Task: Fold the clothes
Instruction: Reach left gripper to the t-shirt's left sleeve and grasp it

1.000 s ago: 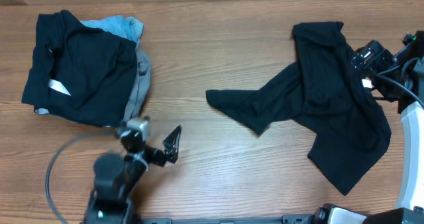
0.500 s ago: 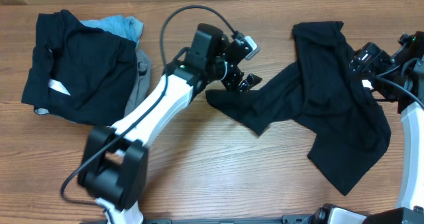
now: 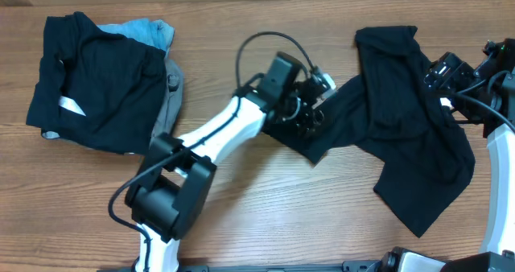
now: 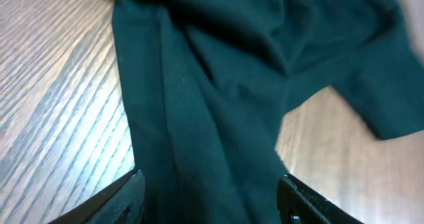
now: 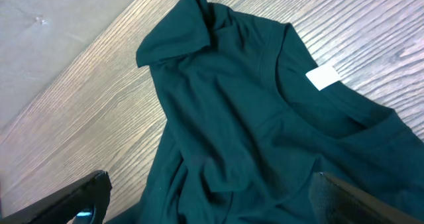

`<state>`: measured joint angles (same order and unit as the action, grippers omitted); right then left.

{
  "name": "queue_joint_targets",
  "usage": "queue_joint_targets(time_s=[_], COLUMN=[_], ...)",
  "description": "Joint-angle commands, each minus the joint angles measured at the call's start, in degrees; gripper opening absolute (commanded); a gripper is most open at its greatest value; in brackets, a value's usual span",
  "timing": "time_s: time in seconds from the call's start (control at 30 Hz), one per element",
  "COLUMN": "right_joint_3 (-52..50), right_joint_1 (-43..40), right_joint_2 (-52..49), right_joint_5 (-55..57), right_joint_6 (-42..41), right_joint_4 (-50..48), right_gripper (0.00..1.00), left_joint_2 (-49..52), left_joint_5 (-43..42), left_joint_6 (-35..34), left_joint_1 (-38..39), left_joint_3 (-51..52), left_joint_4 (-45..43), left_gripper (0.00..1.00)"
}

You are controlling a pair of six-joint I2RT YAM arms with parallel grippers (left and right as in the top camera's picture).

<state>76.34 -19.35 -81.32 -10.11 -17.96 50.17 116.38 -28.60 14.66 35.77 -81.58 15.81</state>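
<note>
Sprawling crumpled across the right half of the table (image 3: 265, 216), the black T-shirt (image 3: 402, 135) shows its white neck tag (image 5: 322, 77). The left end effector (image 4: 209, 187) straddles the shirt's leftward-reaching end, fingers spread. The right end effector (image 5: 211, 184) hovers near the collar, fingers spread.

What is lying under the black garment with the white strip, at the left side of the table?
A light-blue garment shows past its top edge and a grey garment past its right edge. How far they reach beneath is covered.
</note>
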Motion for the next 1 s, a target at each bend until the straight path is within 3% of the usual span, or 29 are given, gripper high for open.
queue_joint_targets(time_s=[0.0, 0.33, 0.53, 0.77, 0.9, 0.97], right_joint_3=[0.2, 0.2, 0.2, 0.2, 0.2, 0.2], right_joint_1=[0.1, 0.1, 0.1, 0.1, 0.1, 0.1], right_joint_2=[0.3, 0.2, 0.3, 0.2, 0.3, 0.2], right_joint_5=[0.0, 0.0, 0.0, 0.0, -0.1, -0.1], right_joint_6=[0.4, 0.4, 0.4, 0.4, 0.4, 0.4], right_joint_4=[-0.1, 0.1, 0.1, 0.1, 0.1, 0.2], right_gripper=[1.00, 1.00, 1.00, 1.00, 1.00, 1.00], left_joint_2=[0.5, 0.5, 0.5, 0.5, 0.5, 0.5], left_joint_5=[17.8, 17.6, 8.4, 5.3, 5.2, 6.7], left_joint_6=[3.8, 4.7, 4.7, 6.6, 10.7, 11.1], left_joint_1=[3.1, 2.8, 2.9, 2.9, 2.9, 2.8], left_joint_3=[-1.2, -1.2, -1.2, -1.2, -1.2, -1.2], left_joint_4=[0.7, 7.0, 8.7, 10.6, 11.6, 11.3], left_gripper=[0.70, 0.59, 0.59, 0.58, 0.64, 0.71])
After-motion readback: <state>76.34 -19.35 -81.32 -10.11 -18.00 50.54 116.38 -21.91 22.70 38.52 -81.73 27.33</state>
